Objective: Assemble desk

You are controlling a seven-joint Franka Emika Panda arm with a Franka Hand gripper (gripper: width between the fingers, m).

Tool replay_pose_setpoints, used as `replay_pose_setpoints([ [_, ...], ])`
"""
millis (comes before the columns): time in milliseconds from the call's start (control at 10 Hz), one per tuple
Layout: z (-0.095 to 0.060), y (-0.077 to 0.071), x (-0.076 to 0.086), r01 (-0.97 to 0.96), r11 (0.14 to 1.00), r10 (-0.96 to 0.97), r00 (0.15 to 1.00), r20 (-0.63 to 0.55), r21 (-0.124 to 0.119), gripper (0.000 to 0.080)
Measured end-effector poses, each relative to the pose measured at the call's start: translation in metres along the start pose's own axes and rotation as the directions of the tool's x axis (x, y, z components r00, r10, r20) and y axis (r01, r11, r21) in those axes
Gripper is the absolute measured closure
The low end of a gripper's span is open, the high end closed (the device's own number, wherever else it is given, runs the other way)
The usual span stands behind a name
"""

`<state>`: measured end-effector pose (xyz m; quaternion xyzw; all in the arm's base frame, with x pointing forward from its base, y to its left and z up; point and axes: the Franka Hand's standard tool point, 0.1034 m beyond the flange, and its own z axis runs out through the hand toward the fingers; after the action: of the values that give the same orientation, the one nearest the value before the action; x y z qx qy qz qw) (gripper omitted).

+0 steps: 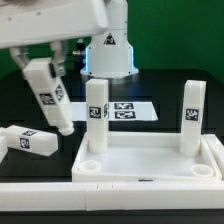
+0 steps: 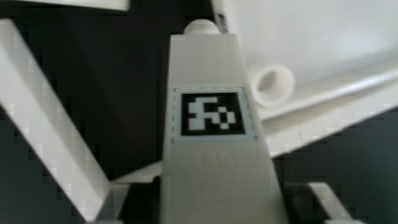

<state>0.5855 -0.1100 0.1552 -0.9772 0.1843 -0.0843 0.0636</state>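
On the exterior view's far left, a lying leg [image 1: 28,140] rests flat on the black table [image 1: 165,95]. Just beside it, the gripper [image 1: 40,70] is closed tight on the top of the held leg [image 1: 52,100], which hangs tilted. Next comes the desk top [image 1: 150,168], a big white tray. The left standing leg [image 1: 96,115] and the right standing leg [image 1: 192,118] stand up in its back corners. Between them, further back, lies the marker board [image 1: 125,110]. Up close in the wrist view, the held leg [image 2: 214,120] shows its tag, with a round socket [image 2: 270,85] just past it.
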Motion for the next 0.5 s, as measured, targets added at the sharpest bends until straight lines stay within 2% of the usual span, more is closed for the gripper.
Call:
replay_pose_setpoints([
  [100,0.001,0.004,0.002,0.022,1.000,-0.023,0.996,-0.081,-0.011,0.0514],
  [200,0.002,0.012,0.003,0.009,0.999,-0.014,0.990,-0.141,-0.033,0.0514],
  [300,0.003,0.005,0.002,0.016,0.999,-0.021,0.990,-0.137,-0.035,0.0514],
  [400,-0.007,-0.026,0.007,0.102,0.992,-0.111,0.986,-0.126,-0.075,0.0514],
  [500,-0.013,-0.055,0.009,0.161,0.984,-0.171,0.976,-0.136,-0.080,0.0514],
])
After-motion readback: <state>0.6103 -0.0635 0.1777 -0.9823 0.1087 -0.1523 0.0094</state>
